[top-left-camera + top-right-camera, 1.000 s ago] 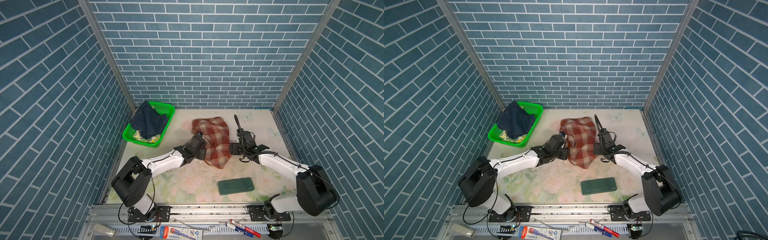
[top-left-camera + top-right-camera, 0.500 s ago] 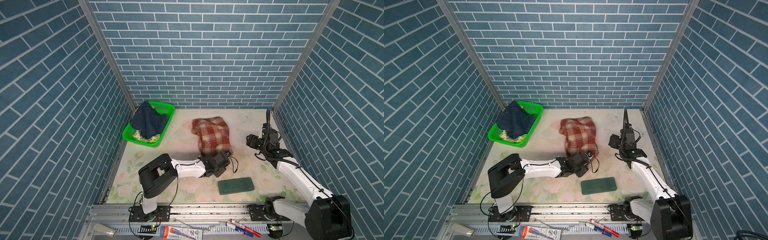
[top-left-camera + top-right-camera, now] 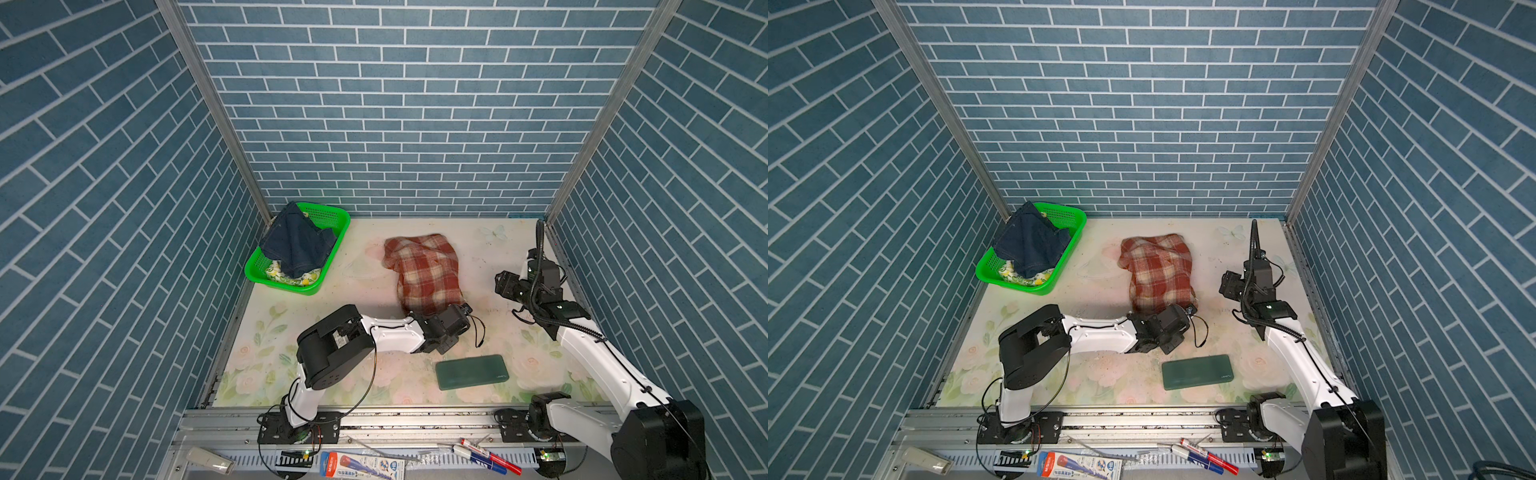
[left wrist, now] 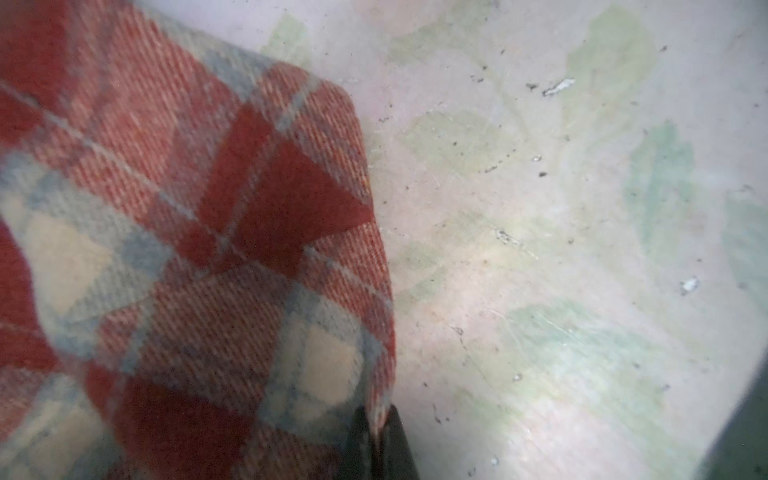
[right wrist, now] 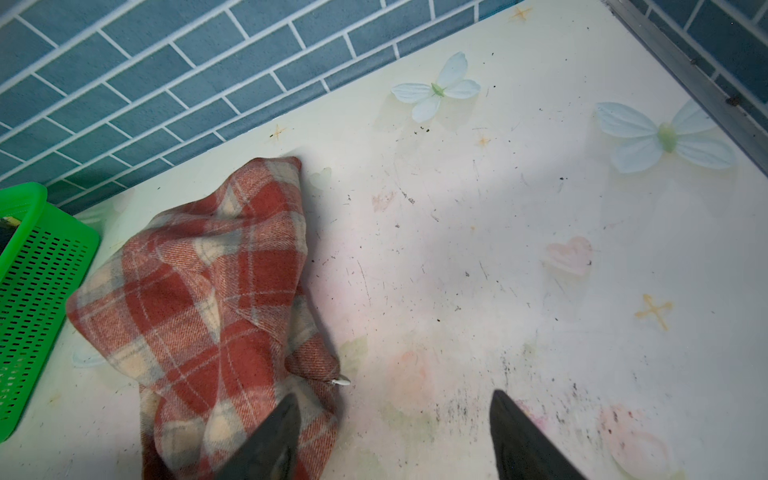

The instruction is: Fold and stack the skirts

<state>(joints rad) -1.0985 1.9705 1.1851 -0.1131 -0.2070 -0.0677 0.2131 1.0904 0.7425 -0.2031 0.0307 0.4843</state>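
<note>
The rust-red and cream plaid skirt (image 3: 424,270) (image 3: 1160,270) lies crumpled at mid-table. My left gripper (image 4: 376,432) is shut on its near edge, a thin strip of plaid (image 4: 187,249) pinched between the tips; in both top views the left gripper (image 3: 461,309) (image 3: 1187,309) sits at the skirt's near right corner. My right gripper (image 5: 395,399) stands open over bare table just right of the skirt (image 5: 208,299), also seen as the right gripper (image 3: 500,284) (image 3: 1225,286). The denim skirt (image 3: 297,243) (image 3: 1030,245) lies over the lemon-print skirt (image 3: 276,272) in the basket.
A green mesh basket (image 3: 328,216) (image 3: 1059,210) (image 5: 37,270) stands at the back left. A flat dark green slab (image 3: 471,371) (image 3: 1197,371) lies near the front edge, close to the left wrist. Brick walls close in three sides.
My left gripper swung from the skirt's left side to its near corner and shut on the edge. The right arm drew back from the skirt toward the right wall.
</note>
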